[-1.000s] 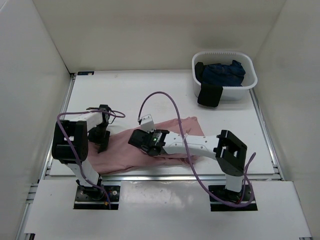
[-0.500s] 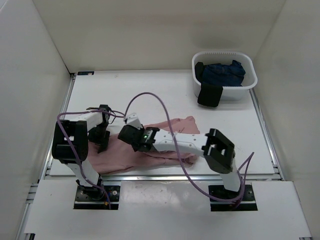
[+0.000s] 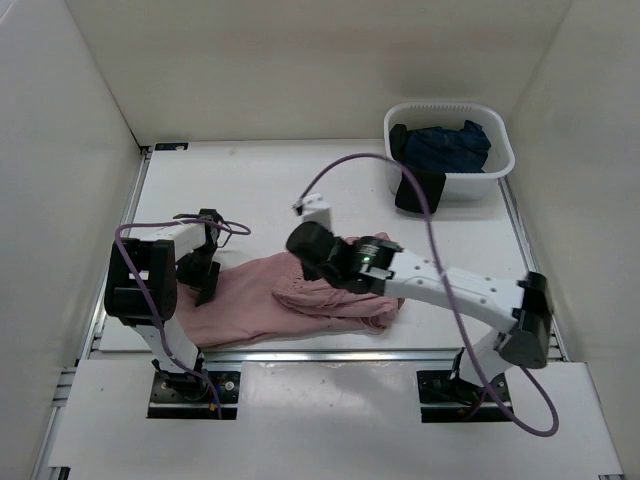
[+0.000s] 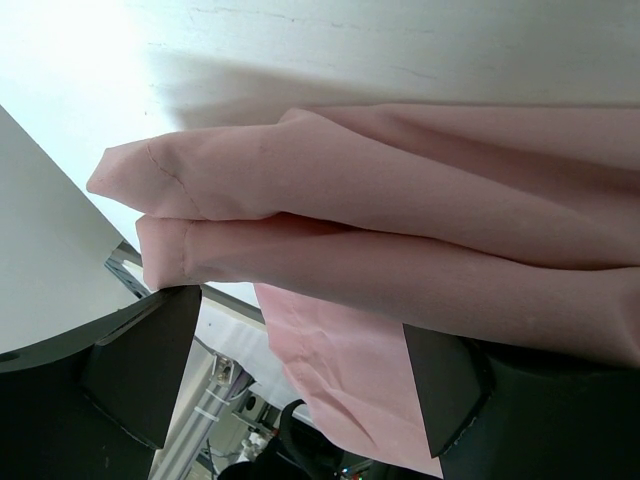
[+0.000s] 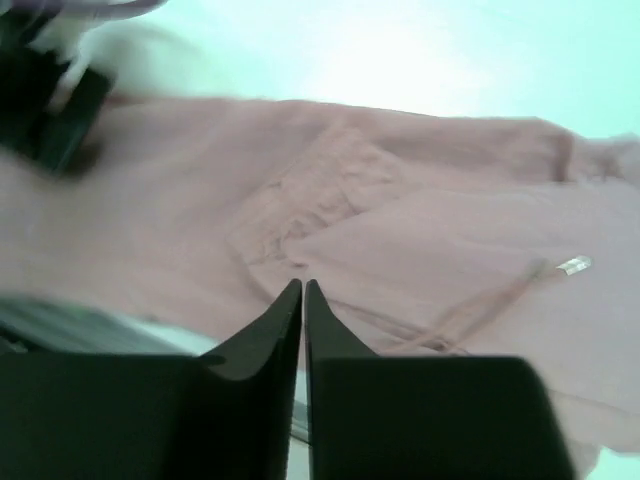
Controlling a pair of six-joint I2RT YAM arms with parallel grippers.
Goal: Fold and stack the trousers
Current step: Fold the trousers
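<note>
The dusty-pink trousers (image 3: 250, 295) lie folded and bunched across the near middle of the table. My left gripper (image 3: 203, 280) is at their left end. In the left wrist view the left gripper (image 4: 295, 385) is open, its fingers wide apart with folded pink legs (image 4: 380, 220) lying between and past them. My right gripper (image 3: 297, 243) is raised above the middle of the trousers. In the right wrist view the right gripper (image 5: 303, 285) is shut and empty, with the waistband (image 5: 300, 205) and a thin drawstring (image 5: 520, 285) below it.
A white basket (image 3: 450, 108) stands at the back right with a dark navy garment (image 3: 445, 145) in it and a black cloth (image 3: 420, 190) hanging over its front wall. White walls enclose the table. A metal rail (image 3: 330, 352) runs along the near edge.
My right arm reached left over the trousers, then swung back right and lifted. The trousers' right part now lies bunched and folded toward the middle. The left gripper has not moved.
</note>
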